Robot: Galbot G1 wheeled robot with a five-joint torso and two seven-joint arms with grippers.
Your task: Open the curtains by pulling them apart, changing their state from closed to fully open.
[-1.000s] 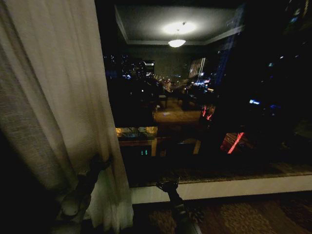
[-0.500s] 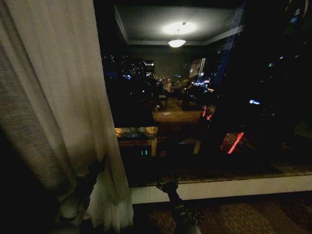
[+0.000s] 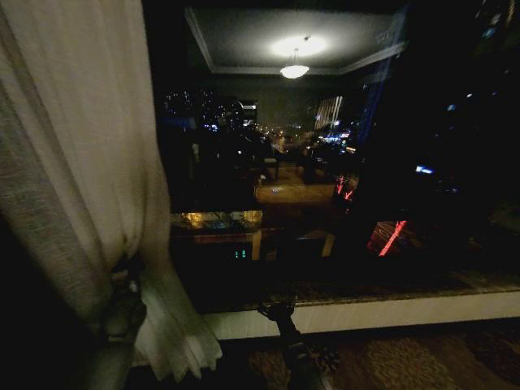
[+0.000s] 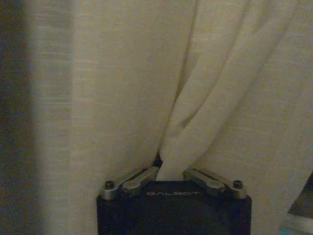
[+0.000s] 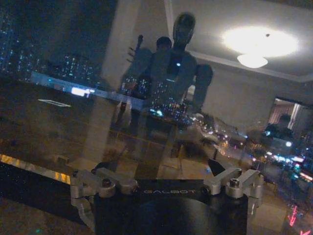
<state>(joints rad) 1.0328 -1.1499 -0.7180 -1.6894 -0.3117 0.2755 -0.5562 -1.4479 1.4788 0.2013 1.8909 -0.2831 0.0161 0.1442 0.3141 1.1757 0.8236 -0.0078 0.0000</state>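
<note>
One sheer cream-white curtain (image 3: 81, 146) hangs at the left of the head view, cinched into a bunch low down. My left gripper (image 3: 126, 286) is shut on that bunch. In the left wrist view the pleated curtain fabric (image 4: 122, 88) narrows to a pinched fold in the left gripper (image 4: 171, 169), and the fabric hides the fingertips. My right gripper (image 3: 280, 310) hangs low at the centre, in front of the window sill and apart from the curtain. In the right wrist view the right gripper (image 5: 166, 171) stands open, facing the glass with nothing in it.
The bare window glass (image 3: 325, 162) shows night city lights and a reflected ceiling lamp (image 3: 294, 71). A pale sill (image 3: 390, 313) runs below it, above patterned carpet (image 3: 406, 357). A coarser, darker drape (image 3: 32, 219) hangs at the far left. My own reflection (image 5: 171, 63) shows in the glass.
My left gripper has moved left with the curtain in it. The fabric's edge has shifted left and bunched tighter, baring more glass. The right arm has stayed where it was.
</note>
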